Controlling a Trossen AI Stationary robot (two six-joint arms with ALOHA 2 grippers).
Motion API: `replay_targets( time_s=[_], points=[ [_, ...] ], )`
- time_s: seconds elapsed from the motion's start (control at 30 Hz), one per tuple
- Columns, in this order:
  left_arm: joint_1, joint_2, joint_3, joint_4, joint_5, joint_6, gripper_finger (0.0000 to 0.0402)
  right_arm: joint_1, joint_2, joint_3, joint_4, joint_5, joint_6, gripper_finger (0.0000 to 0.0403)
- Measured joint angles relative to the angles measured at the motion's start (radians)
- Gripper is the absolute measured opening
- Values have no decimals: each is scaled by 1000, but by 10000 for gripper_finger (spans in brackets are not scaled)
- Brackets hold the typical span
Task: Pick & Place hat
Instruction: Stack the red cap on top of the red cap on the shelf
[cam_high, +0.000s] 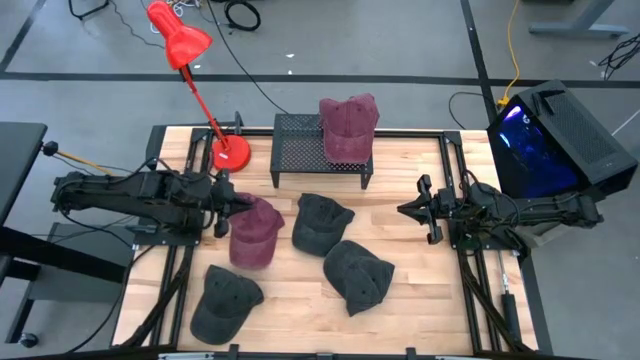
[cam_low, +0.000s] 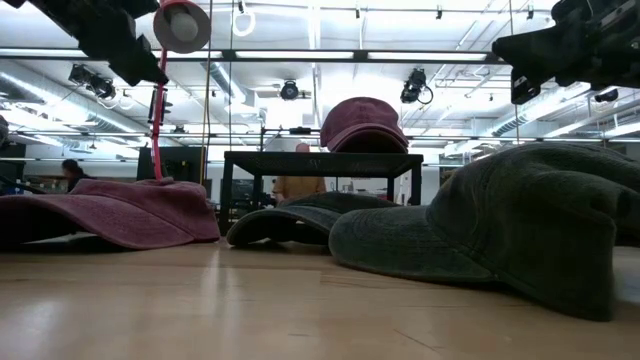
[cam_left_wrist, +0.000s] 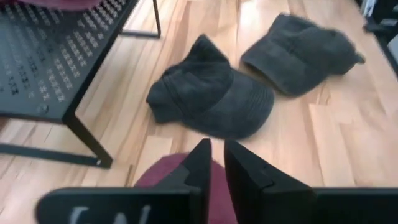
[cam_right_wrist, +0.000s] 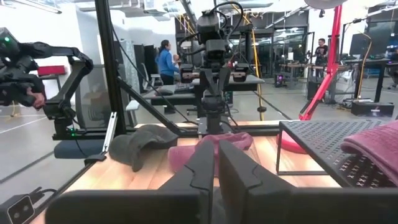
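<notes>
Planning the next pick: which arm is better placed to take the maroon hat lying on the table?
Left. The left gripper hangs at the maroon hat; the right gripper waits across the table, beyond the dark hats.

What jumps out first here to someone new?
Caps scattered on the wooden table: three dark caps up front, a maroon cap under the left hand. Another maroon cap sits atop the black mesh rack, beside a red desk lamp.

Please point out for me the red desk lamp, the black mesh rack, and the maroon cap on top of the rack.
red desk lamp (cam_high: 178, 38), high view, on its shade
black mesh rack (cam_high: 298, 150), high view, bare mesh top
maroon cap on the rack (cam_high: 347, 125), high view, its crown
</notes>
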Motion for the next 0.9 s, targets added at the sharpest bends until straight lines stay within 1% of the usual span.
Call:
replay_targets(
  time_s=[0.13,0.37,0.43,0.5,0.6,0.77,0.9],
  points=[
    [0,22,0,-1,-8,-22,99,0,0,0,0,-1,0,22],
    [0,89,0,-33,-105,-37,186,0,0,0,0,-2,-2,22],
    [5,115,0,-53,-111,-37,206,0,0,0,0,-2,-2,22],
    [21,142,0,-69,-93,-44,221,0,0,0,0,-2,-2,22],
    [55,183,0,-68,-40,-45,228,0,0,0,0,-2,-2,23],
    [119,234,0,-68,59,-2,217,0,0,0,0,-2,-2,23],
    [153,246,0,-68,55,61,210,0,0,0,0,-2,-2,23]
  ],
)
